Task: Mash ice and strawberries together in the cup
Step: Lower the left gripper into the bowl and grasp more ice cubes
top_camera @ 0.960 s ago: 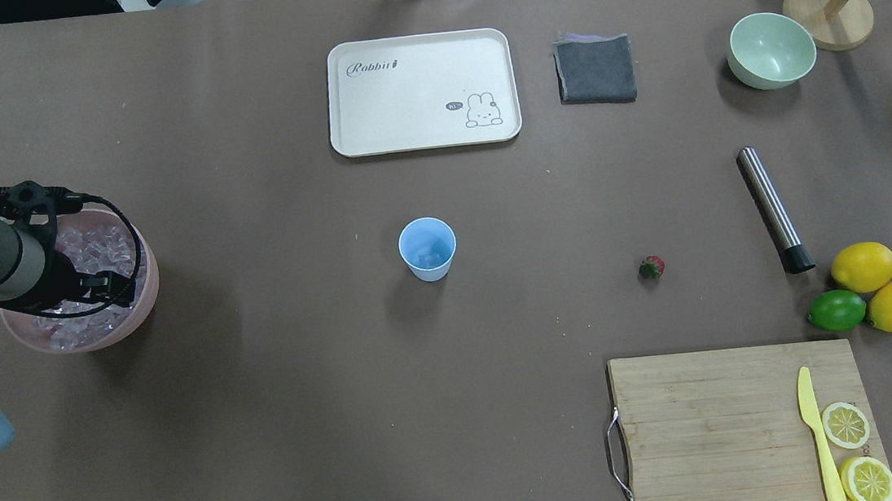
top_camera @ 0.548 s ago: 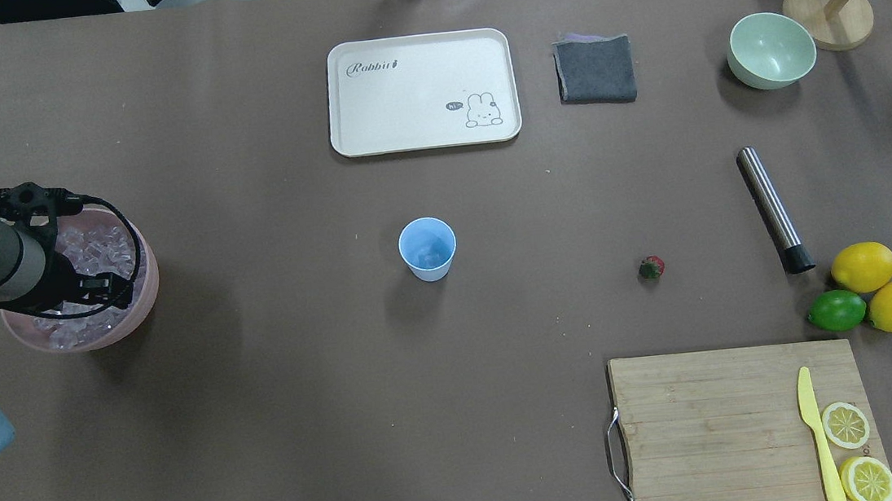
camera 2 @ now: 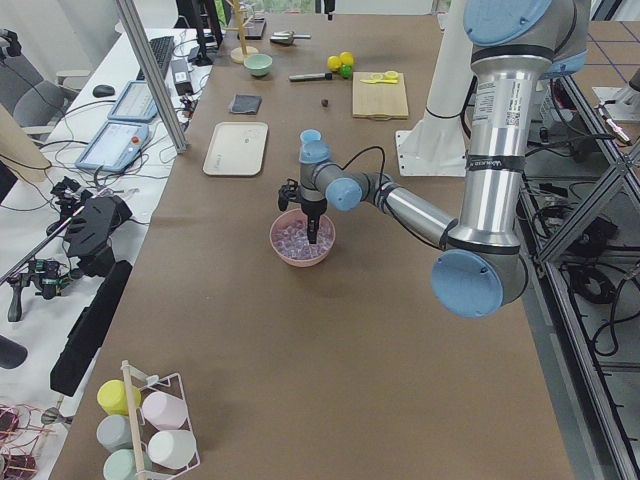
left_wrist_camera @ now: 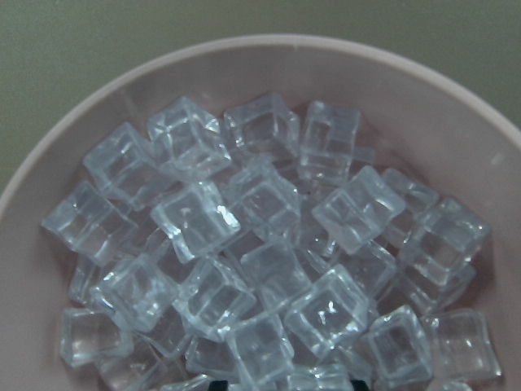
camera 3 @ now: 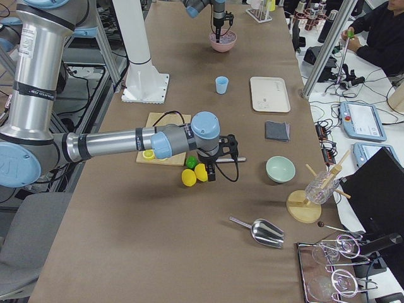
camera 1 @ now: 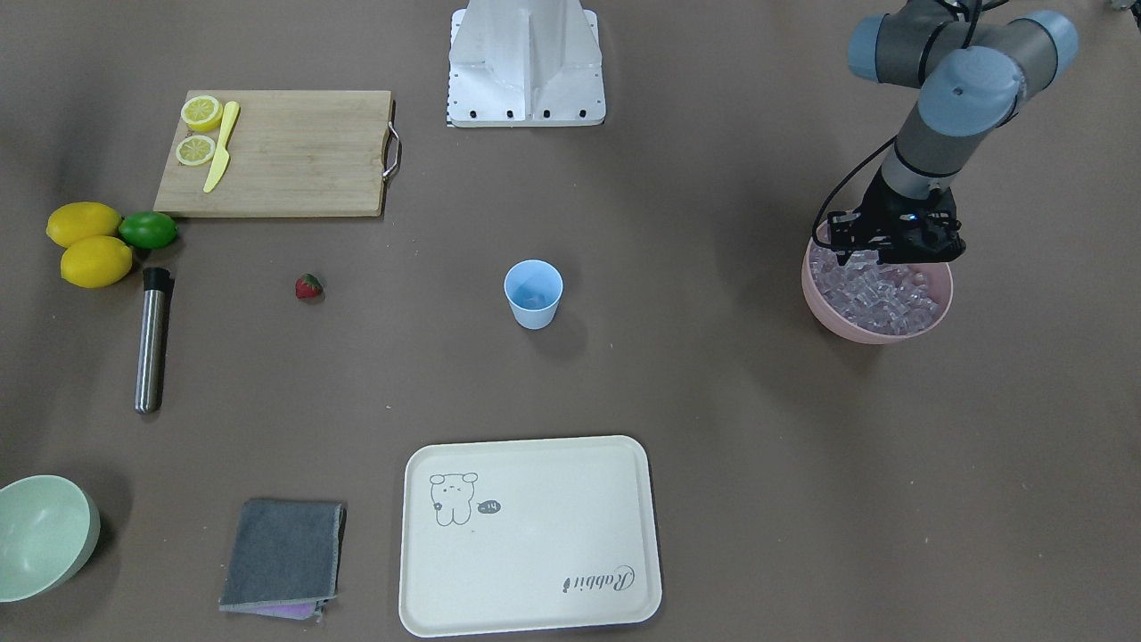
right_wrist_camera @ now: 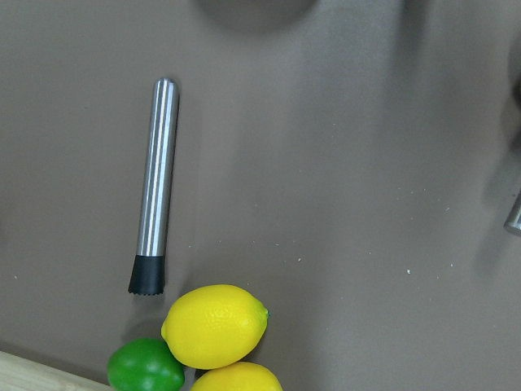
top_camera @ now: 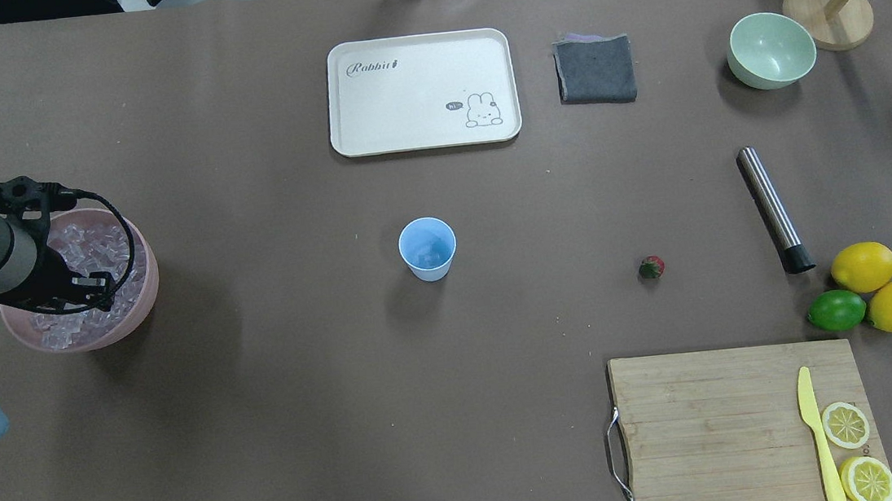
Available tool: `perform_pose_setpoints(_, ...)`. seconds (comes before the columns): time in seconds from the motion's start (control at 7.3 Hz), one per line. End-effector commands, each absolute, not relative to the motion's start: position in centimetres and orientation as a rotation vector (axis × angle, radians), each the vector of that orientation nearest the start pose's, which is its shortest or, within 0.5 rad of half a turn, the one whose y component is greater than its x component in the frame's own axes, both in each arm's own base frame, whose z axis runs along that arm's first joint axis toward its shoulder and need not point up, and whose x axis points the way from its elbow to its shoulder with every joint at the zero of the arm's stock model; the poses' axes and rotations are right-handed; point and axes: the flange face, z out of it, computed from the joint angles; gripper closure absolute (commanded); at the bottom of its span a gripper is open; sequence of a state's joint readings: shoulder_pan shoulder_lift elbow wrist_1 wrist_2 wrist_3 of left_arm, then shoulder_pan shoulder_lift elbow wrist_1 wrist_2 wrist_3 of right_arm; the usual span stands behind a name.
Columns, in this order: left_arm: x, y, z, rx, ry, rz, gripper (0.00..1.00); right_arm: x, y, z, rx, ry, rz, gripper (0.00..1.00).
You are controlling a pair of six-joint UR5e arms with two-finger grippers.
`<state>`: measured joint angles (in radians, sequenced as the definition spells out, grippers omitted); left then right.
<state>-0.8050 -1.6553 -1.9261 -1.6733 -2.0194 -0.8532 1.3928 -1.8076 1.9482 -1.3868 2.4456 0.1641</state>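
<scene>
Overhead exterior, as we list it: cup (top_camera: 428, 248) upright at the middle of the worktop (top_camera: 262, 383), rim up. Strawberry (top_camera: 651, 267) on its side, well apart, leafy end toward the cup. Ice (left_wrist_camera: 260, 244) heaped in pink bowl (top_camera: 146, 300); left tool (camera 1: 891, 251) hangs over it. Right tool (camera 3: 213, 169) above lemons (camera 3: 192, 175). We cannot tell left tool's grip; right tool is open and empty.

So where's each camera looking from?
Front-facing: across the table, facing the robot's base; left arm over pink bowl.
Overhead: behind the robot, looking down; left arm at left.
Exterior left: table's end; left arm near.
Exterior right: opposite end; right arm near.
Left wrist: down onto ice; no arm.
Right wrist: down onto muddler, lemons.
Shared: first two show the blue cup.
</scene>
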Motion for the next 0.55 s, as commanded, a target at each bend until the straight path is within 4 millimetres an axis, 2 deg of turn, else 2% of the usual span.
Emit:
perform_pose_setpoints(0.0,26.7,-45.5,40.8,0.063,0.661,0.074,1.00,-1.5,-40.6,54.7,0.153,-0.907,-0.156,0.00)
perform_pose_setpoints(0.14,25.9,-46.5,38.7,0.091,0.689,0.061,1.00,-1.5,-40.6,54.7,0.153,-0.907,-0.156,0.00)
perform_pose_setpoints(0.27,27.1,-47.4,35.5,0.074,0.749,0.068,1.00,-1.6,-40.7,54.5,0.157,-0.908,-0.156,0.00)
perform_pose_setpoints(0.41,28.8,-48.6,30.7,0.075,0.785,0.016,1.00,-1.7,-41.1,54.2,0.163,-0.910,-0.155,0.00)
